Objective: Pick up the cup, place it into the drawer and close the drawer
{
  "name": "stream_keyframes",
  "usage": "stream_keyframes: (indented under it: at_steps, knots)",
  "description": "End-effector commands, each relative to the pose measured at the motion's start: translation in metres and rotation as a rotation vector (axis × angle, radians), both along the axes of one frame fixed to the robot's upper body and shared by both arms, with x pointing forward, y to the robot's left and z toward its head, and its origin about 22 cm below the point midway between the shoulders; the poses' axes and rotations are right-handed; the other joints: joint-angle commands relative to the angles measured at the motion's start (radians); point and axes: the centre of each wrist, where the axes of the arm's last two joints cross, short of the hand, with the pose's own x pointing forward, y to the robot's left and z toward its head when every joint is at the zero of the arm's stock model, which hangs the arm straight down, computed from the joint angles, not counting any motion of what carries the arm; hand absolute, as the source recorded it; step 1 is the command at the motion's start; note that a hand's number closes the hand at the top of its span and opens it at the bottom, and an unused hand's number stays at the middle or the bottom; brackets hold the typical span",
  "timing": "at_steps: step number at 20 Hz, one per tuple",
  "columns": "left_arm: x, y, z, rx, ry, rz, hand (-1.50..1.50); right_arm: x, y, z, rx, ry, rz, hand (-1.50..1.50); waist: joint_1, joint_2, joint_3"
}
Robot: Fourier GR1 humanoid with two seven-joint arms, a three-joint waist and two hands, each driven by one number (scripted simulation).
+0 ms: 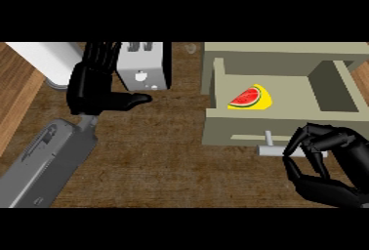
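The beige drawer (281, 129) stands pulled out at the right. Inside it, at the front left, lies a yellow-rimmed watermelon-slice object (251, 98); no plain cup shows elsewhere. My right hand (328, 156) hangs at the drawer's front, right of centre. Its fingers are loosely bent with their tips almost touching the thumb tip, and nothing is in it. The fingertips overlap the right end of the grey bar handle (268, 150). At the upper left my left hand (93, 88) rests open and holds nothing.
A silver toaster (144, 66) stands just right of my left hand. A white appliance (47, 61) sits at the back left corner. A faint glass-like shape (191, 48) shows at the back. Brown counter (158, 156) spreads between both arms.
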Motion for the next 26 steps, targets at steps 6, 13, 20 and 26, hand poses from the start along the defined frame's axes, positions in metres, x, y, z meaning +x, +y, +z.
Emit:
stream_keyframes:
  at_steps: [6,13,20,26]
  knots:
    - [-0.034,0.057,-0.01,-0.013,-0.007,0.017,-1.5,0.025,0.006,-0.017,-0.439,-0.112,0.044,1.5,-0.002,0.006,0.0]
    - [-0.072,0.103,-0.025,-0.006,0.006,0.018,-1.5,0.04,0.032,-0.085,-0.544,-0.084,0.047,1.5,-0.013,0.005,0.0]
    - [-0.083,0.118,-0.033,-0.028,-0.008,0.015,-1.5,0.09,0.042,-0.116,-0.678,-0.045,0.033,-1.5,-0.011,0.007,0.0]
    - [-0.099,0.142,-0.062,-0.029,0.006,0.042,-1.5,0.112,0.026,-0.146,-0.639,0.012,0.04,-1.5,-0.017,0.008,0.0]
